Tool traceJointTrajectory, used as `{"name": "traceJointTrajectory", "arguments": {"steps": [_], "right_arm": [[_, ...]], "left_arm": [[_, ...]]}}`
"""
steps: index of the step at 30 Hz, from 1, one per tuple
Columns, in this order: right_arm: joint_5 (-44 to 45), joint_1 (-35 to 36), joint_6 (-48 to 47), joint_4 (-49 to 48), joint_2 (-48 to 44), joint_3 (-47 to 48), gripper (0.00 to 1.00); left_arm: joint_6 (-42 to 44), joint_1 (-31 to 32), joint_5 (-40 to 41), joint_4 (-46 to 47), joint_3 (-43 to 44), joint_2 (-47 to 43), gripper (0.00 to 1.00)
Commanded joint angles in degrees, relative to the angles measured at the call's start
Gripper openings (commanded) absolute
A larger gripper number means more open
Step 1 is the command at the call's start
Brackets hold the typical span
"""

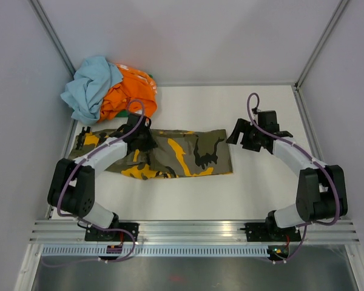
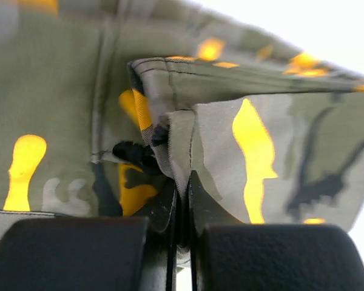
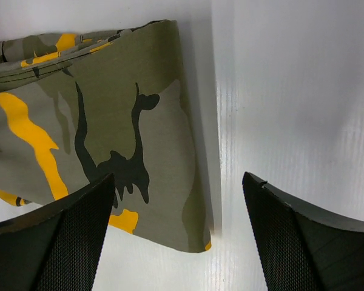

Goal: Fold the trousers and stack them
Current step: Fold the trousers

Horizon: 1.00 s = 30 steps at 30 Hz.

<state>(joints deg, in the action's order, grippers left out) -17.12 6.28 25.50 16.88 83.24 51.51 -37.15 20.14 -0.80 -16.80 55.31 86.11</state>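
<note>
The trousers (image 1: 188, 154) lie in a long folded band across the table (image 1: 261, 188), left of the middle. The left fingers (image 2: 79, 254) are pressed together on a raised fold of the camouflage cloth near the band's middle, pinching it between them. The right fingers (image 3: 60, 242) are spread wide above the band's right end, one over the cloth and the other over bare table. In the far left corner a blue cloth (image 1: 88, 88) and an orange cloth (image 1: 130, 91) sit crumpled together.
</note>
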Motion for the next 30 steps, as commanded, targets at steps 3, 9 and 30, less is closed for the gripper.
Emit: {"name": "traceJointTrajectory", "arguments": {"steps": [3, 9, 30], "right_arm": [[0.2, 2.4, -0.2, -3.5, 3.3, 1.6, 0.92], [2.2, 4.3, -1.7, -3.4, 8.2, 1.7, 0.92], [2.2, 5.1, -2.1, -3.4, 10.5, 1.7, 0.92]], "left_arm": [[-1.4, -0.2, 0.5, 3.0, -3.7, 4.5, 0.02], [0.3, -0.7, 6.3, -2.5, 1.2, 9.1, 0.34], [-5.8, -0.5, -9.7, 8.6, -18.9, -10.2, 0.93]]}}
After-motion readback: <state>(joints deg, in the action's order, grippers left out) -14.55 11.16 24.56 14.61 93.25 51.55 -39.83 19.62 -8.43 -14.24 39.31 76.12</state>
